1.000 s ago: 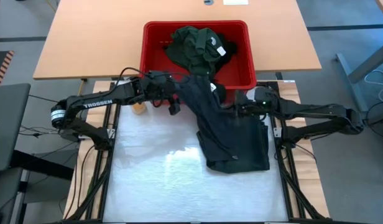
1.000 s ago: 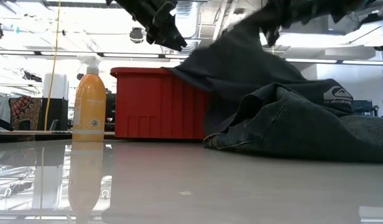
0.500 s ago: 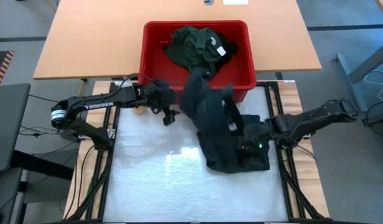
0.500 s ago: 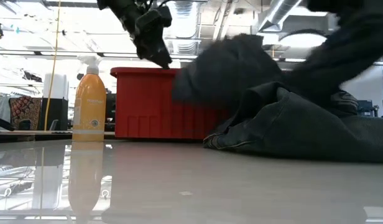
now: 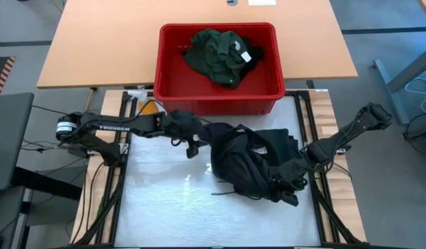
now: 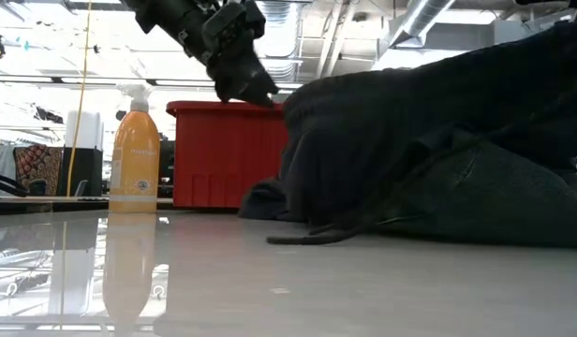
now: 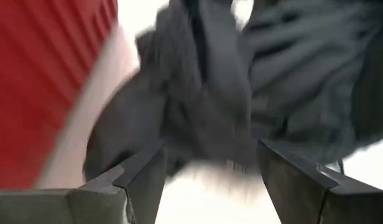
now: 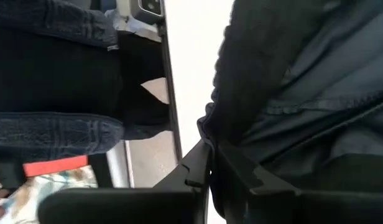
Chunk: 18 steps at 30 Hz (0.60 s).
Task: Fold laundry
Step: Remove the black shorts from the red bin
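A dark garment (image 5: 251,162) lies in a crumpled heap on the white table cover, right of the middle. In the low view the garment (image 6: 438,159) rises as a tall mound. My right gripper (image 5: 288,185) is at the heap's near right side, shut on the cloth. My left gripper (image 5: 192,146) hovers open just left of the heap, above the table, with the dark cloth (image 7: 229,93) ahead of its fingers and nothing between them. A green garment (image 5: 216,52) with a white label lies in the red basket (image 5: 164,69). My right gripper pinches an edge or fold of the dark garment (image 8: 211,134) between its two fingers, which stand almost together. It comes slanting down from the table's right side. How many layers it has cannot be told. The rest of the garment lies slack in its heap on the table.
The red basket stands at the table's far edge, close behind the heap. An orange spray bottle (image 6: 134,154) stands at the far left by the basket. The white cover's left and near parts (image 5: 171,200) lie bare. A wooden table (image 5: 95,41) stands beyond.
My right gripper has swung toward the near edge and down, rolling, and carried the garment's raised far part with it. That part, stretched up by the basket before, has folded over onto the rest into a heap. My left gripper, open throughout, has sunk and come nearer.
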Available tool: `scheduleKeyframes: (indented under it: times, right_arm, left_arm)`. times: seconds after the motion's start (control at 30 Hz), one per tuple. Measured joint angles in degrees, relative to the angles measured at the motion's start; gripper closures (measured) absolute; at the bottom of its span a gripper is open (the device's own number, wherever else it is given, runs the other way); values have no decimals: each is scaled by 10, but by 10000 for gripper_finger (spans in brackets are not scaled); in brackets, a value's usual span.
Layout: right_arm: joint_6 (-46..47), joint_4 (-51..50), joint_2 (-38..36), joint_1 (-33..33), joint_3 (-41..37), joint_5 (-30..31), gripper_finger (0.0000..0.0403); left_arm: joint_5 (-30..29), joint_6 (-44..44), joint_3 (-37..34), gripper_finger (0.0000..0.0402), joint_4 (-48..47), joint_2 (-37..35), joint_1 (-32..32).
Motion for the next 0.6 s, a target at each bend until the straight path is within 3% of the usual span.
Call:
scheduleKeyframes:
  times: [0.27, 0.47, 0.6]
  right_arm:
    - [-39, -10, 0, -2, 0, 1, 347]
    - [-80, -16, 0, -25, 0, -22, 346]
    - [-100, -28, 0, -42, 0, -44, 346]
  left_arm:
    - [-15, -215, -14, 164, 41, 11, 8]
    - [-18, -251, -6, 164, 123, 61, -11]
    - [-37, -249, 23, 164, 100, 104, -14]
